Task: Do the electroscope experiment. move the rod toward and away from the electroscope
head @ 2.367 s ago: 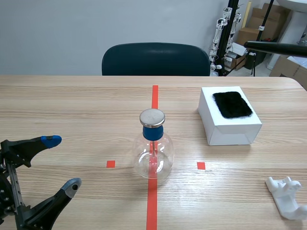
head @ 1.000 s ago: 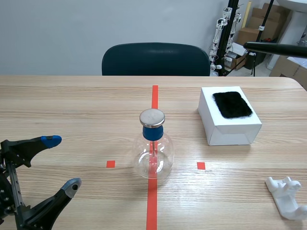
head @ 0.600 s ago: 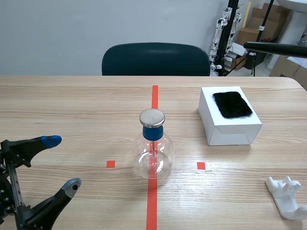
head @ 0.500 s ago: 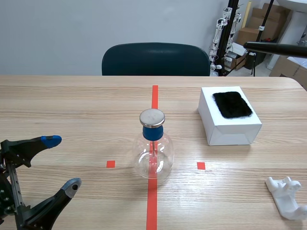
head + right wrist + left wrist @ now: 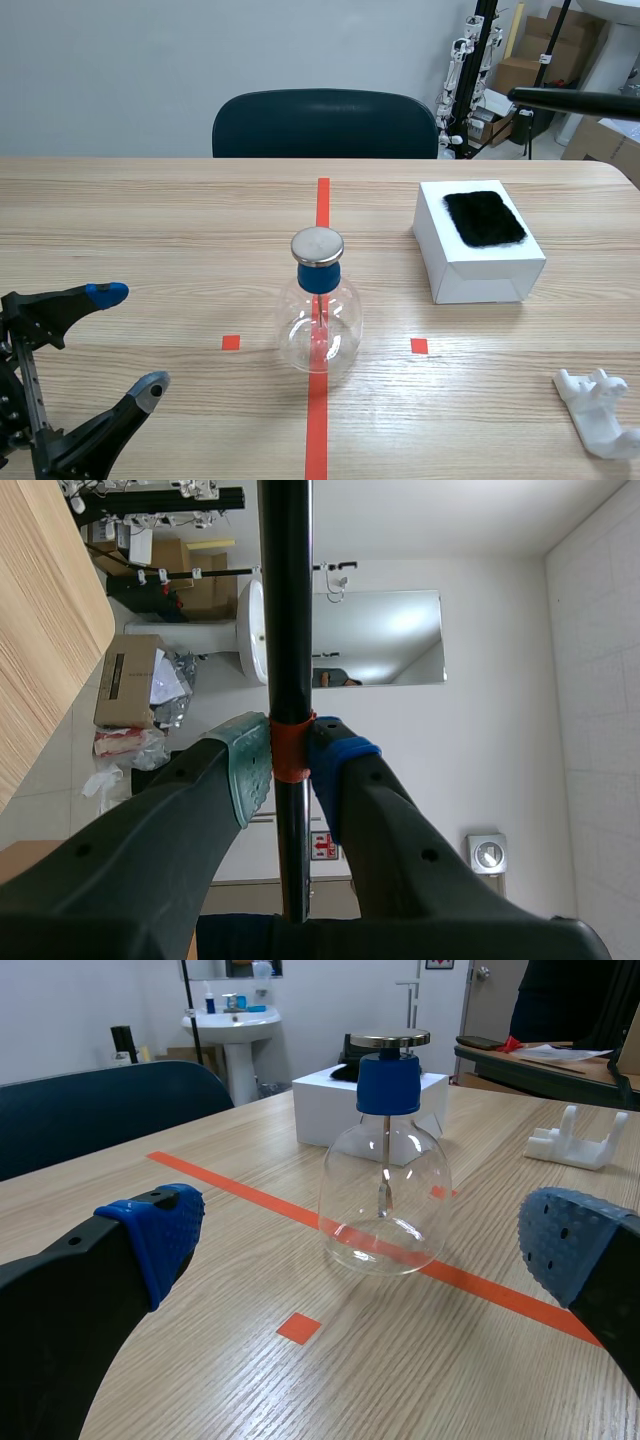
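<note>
Right fingers (image 5: 250, 770) clamp black rod (image 5: 288, 630), held high. Left fingers (image 5: 150, 1240) wide apart above desk (image 5: 220, 1380), glass flask (image 5: 385, 1195) ahead.

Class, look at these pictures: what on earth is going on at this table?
The robot's right claw is shut on a black rod, held high off to the right, far from the glass flask. The flask, with a blue stopper and metal disc, stands on the red line mid-table. The left claw is open, low at the near left, holding nothing. A white box with a black pad on top sits right of the flask.
</note>
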Tool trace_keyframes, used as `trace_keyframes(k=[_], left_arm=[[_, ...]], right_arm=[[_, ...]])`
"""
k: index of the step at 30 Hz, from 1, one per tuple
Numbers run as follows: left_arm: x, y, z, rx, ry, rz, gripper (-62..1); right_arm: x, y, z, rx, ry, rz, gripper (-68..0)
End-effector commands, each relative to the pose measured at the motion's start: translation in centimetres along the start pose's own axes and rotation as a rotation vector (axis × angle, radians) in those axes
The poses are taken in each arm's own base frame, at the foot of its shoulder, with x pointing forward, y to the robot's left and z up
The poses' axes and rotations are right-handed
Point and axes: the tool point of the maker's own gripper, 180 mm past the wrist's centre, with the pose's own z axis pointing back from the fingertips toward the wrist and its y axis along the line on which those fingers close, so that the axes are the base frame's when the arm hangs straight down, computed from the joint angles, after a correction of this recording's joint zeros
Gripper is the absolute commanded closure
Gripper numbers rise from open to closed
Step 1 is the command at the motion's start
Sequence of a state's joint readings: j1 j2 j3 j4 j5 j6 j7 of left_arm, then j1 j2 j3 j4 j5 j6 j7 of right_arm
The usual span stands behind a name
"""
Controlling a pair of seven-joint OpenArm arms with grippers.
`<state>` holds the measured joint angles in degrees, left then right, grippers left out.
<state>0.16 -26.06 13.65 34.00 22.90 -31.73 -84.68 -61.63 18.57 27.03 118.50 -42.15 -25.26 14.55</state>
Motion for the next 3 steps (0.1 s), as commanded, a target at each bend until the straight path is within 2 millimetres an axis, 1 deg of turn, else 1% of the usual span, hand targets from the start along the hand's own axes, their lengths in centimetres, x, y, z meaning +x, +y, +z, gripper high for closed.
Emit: trace_keyframes(k=[1, 3], left_arm=[[0.89, 0.41, -0.15, 0.001, -0.033, -0.012, -62.3], [0.89, 0.41, -0.15, 0.001, -0.033, -0.012, -62.3]], right_arm=[[-0.11, -0.85, -0.29, -0.033, -0.003, 0.014, -0.6], [-0.11, -0.85, -0.29, -0.033, -0.003, 0.014, -0.6]])
